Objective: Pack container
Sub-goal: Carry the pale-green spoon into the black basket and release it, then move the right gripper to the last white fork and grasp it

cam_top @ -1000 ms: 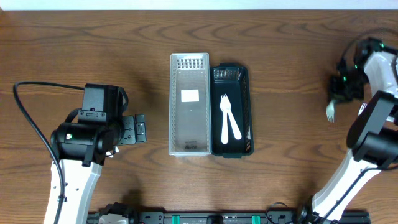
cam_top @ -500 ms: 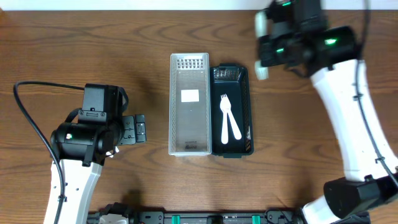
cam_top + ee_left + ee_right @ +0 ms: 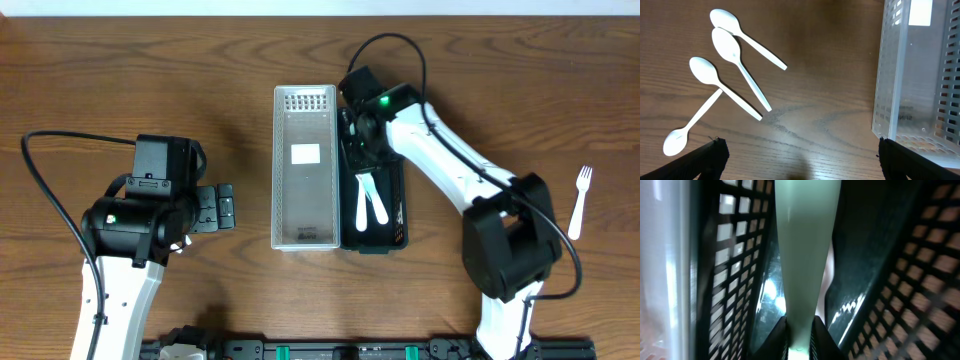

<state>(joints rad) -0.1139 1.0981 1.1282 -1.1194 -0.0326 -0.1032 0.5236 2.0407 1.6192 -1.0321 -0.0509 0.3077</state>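
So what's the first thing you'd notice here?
The right gripper is down in the black basket in the middle, pinching a pale blue utensil. Then four white spoons lie scattered on the table in the left wrist view, and one lonely fork lies far right.

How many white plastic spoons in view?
4 spoons, all on the wooden table left of the clear perforated bin, left wrist view: three roughly parallel, a fourth angled against the lowest. Overhead shows none; others may be hidden.

Right claw [image 3: 361, 150] swung from far right into black tray [image 3: 372, 246], gripping pale blue utensil [image 3: 804, 255].
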